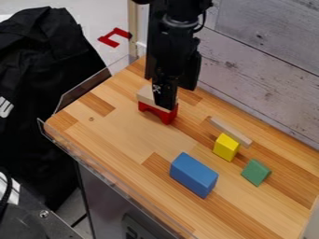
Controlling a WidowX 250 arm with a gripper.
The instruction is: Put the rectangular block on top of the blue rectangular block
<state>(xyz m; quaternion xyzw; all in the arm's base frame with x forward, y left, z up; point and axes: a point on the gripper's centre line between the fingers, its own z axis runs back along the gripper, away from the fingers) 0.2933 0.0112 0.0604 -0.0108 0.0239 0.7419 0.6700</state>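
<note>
pale block (146,95) lies right at my gripper (170,99), on the red arch (162,114); whether i'm clenched, released or gripping it, i cannot tell. pinching too low could drag the arch along. blue block (194,174) waits well apart, camera-side of me; an off-centre release there might topple my load.
</note>
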